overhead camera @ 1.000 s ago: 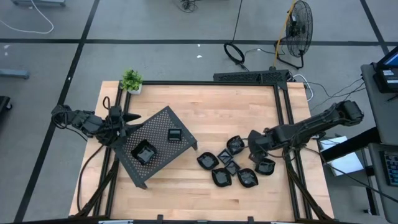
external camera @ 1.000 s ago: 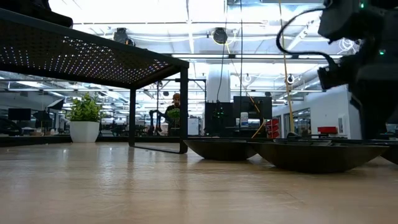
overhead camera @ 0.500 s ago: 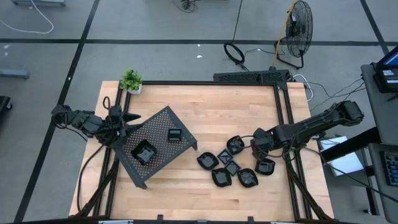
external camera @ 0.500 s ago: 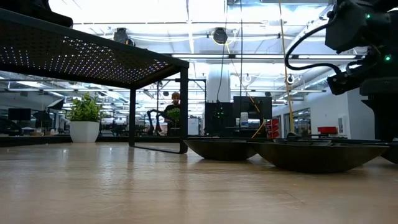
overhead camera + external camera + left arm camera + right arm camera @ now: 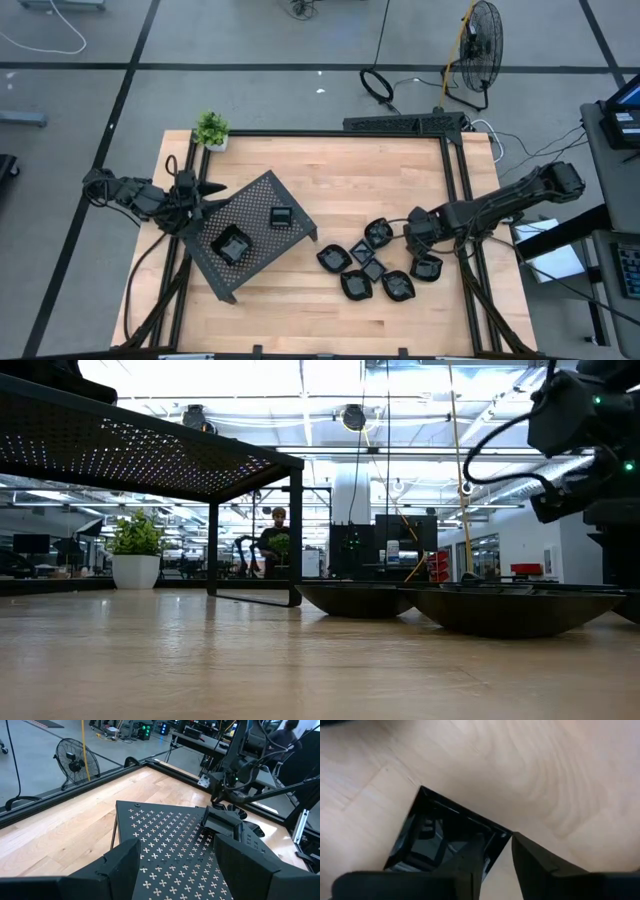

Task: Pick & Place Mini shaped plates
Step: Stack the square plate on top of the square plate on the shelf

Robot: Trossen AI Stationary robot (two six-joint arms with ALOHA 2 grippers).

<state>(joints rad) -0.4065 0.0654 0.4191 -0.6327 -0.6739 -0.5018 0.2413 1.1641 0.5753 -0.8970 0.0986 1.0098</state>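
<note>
A small square plate lies flat on the worktop, at the right edge of the pile of mini shaped plates. The pile sits to the right of the tray, close beside it. Two plates already sit on the tray: a bigger one and a smaller one.

The right gripper is right down at the square plate. Its fingers are close together, one on each side of the plate's rim at a corner. I cannot tell if they pinch it tight yet.

What could go wrong? The plate is shiny and the fingers only have a thin bit of edge. It may slip out or tip when it is lifted. It could drop onto the other plates near it and knock them. The trip to the tray goes over the pile, so a loose hold is risky.

The left gripper waits over the left side of the tray, fingers wide apart and holding nothing.
</note>
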